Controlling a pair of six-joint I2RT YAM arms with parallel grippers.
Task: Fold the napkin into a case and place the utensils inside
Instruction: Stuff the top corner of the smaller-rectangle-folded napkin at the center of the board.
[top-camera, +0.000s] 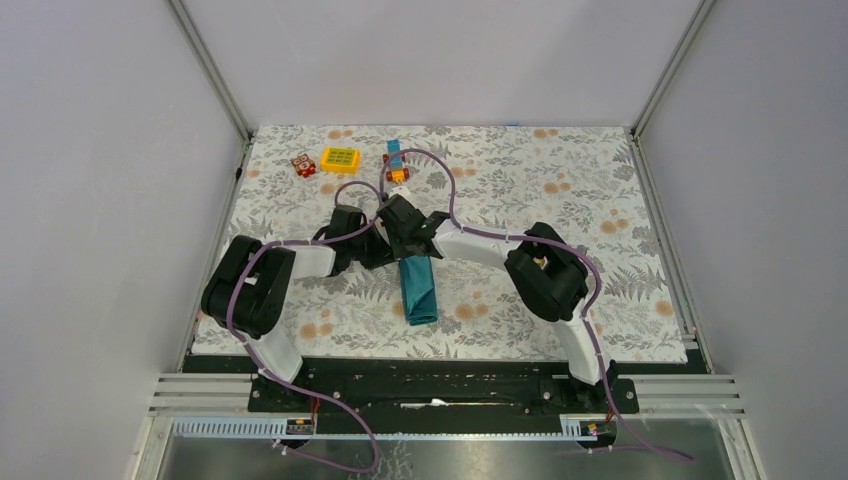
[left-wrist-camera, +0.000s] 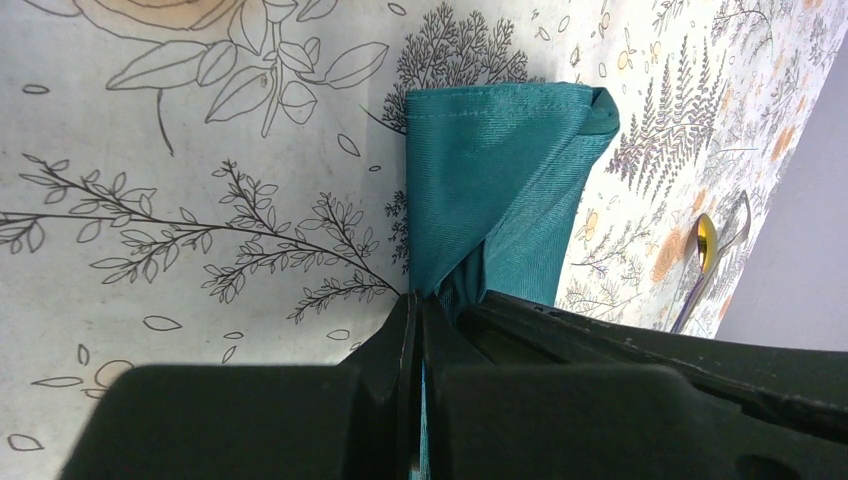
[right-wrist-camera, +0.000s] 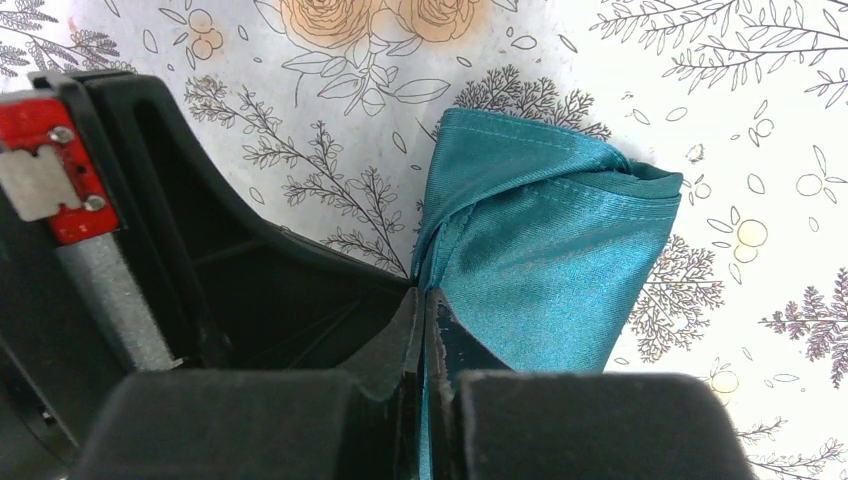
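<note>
The dark teal napkin (top-camera: 418, 290) lies folded into a narrow strip on the flowered tablecloth, running from the table's middle toward the near edge. Both grippers meet at its far end. My left gripper (left-wrist-camera: 418, 300) is shut on the napkin (left-wrist-camera: 500, 190), with a thin line of cloth between the pads. My right gripper (right-wrist-camera: 425, 295) is likewise shut on the napkin (right-wrist-camera: 550, 260), right beside the left one (right-wrist-camera: 250, 290). In the left wrist view the utensils (left-wrist-camera: 712, 262) lie apart from the cloth at the right: a golden round head (left-wrist-camera: 706, 240) and a slim silvery piece (left-wrist-camera: 742, 222).
Toy blocks stand at the back of the table: a yellow one (top-camera: 340, 159), a red-brown one (top-camera: 304, 166) and a blue-and-orange one (top-camera: 397, 160). Grey walls and metal rails enclose the table on three sides.
</note>
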